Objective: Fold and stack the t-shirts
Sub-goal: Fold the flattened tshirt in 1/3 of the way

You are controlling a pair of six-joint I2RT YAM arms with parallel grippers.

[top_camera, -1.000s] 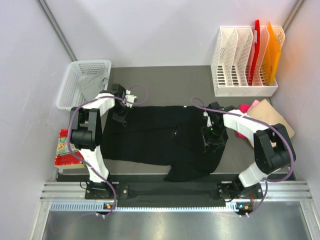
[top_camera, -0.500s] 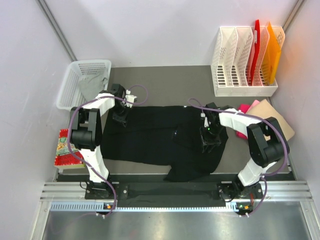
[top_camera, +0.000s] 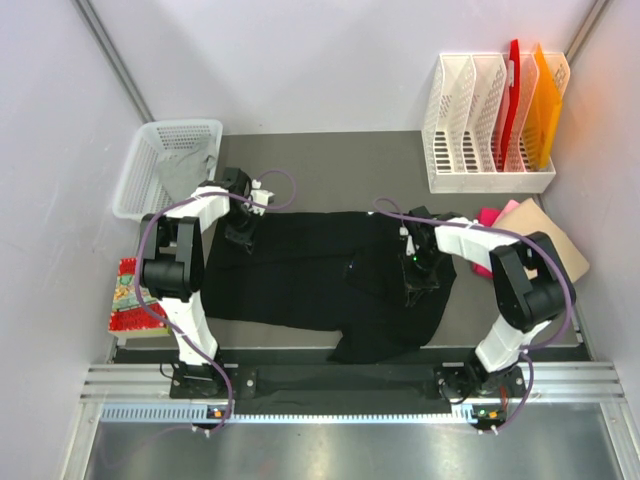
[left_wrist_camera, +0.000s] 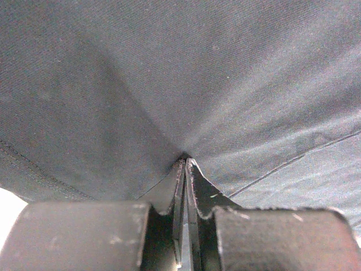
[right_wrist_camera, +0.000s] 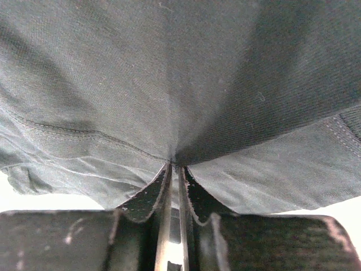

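A dark grey bench with two robot arms bolted at its near edge. A large black t-shirt lies across the middle of the bench, mostly flat but rumpled, with one part trailing toward the near edge. The left hand is closed on a pinch of the shirt's cloth near the shirt's far left corner; its wrist camera shows the fingers together with black fabric drawn up between them. The right hand is closed on another pinch of the same shirt toward its right side, with the cloth puckering into the fingers there. The black shirt's far side is already folded over toward the middle, so its folding is under way. A grey t-shirt sits crumpled in a white mesh basket at the far left corner, seemingly not yet handled. A pink t-shirt and a tan t-shirt lie together at the right edge; whether they are properly folded is hard to tell. Most of the task appears to remain.
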